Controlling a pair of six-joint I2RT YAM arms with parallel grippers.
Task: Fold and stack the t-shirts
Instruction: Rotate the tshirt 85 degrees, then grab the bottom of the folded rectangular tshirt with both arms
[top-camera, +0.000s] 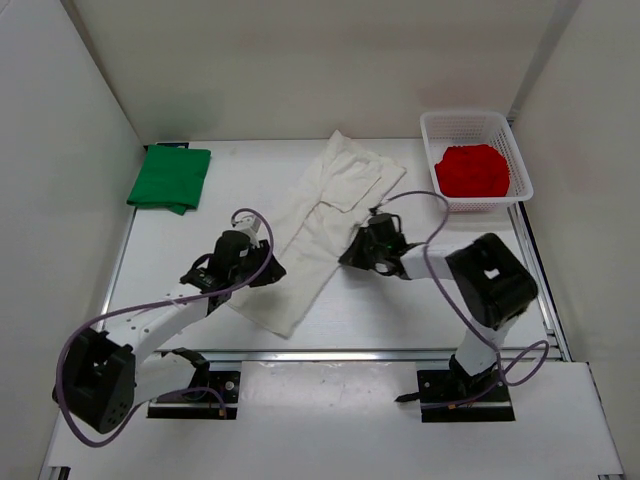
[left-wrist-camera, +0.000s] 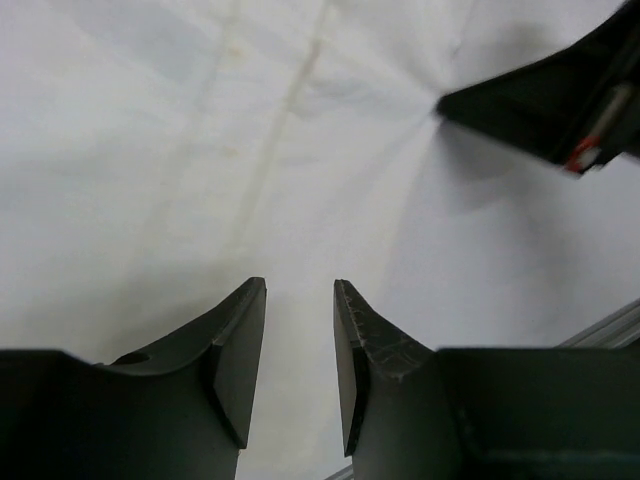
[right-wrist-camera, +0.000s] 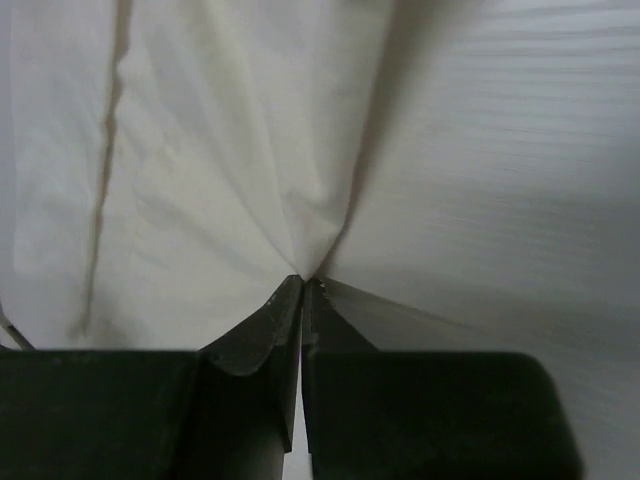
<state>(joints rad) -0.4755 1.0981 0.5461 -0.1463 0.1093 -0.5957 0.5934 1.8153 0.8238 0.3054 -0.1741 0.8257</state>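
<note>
T-shirts, three in view. The plain soft cream t-shirt (top-camera: 320, 225) lies spread out in the centre of the overhead view, running diagonally from upper centre down to lower left of centre on the white table (top-camera: 420, 310).

The right gripper (top-camera: 348, 256) sits at the cloth's right edge, about halfway along. The right wrist view shows it (right-wrist-camera: 302, 280) with jaws pressed together. The cream t-shirt (right-wrist-camera: 200, 150) puckers into folds that converge right at the tips, so it's pinching that edge. Bare table is to the right of the tips in that frame.

The left gripper (top-camera: 268, 268) is over the cloth's left edge, lower down. In the left wrist view it (left-wrist-camera: 300, 285) has its jaws partly apart with a clear gap and nothing clamped. The cream t-shirt (left-wrist-camera: 200, 150) fills the frame beyond them. Can't tell if the fingertips touch the fabric. The right gripper (left-wrist-camera: 540, 100) shows in that frame's upper right, with wrinkles fanning out from its tip.

The bright green cloth t-shirt (top-camera: 170, 178) is folded flat at upper left, well apart from both claws. The bright red cloth t-shirt (top-camera: 472, 170) is bunched inside the white plastic mesh basket (top-camera: 470, 117) at upper right.
</note>
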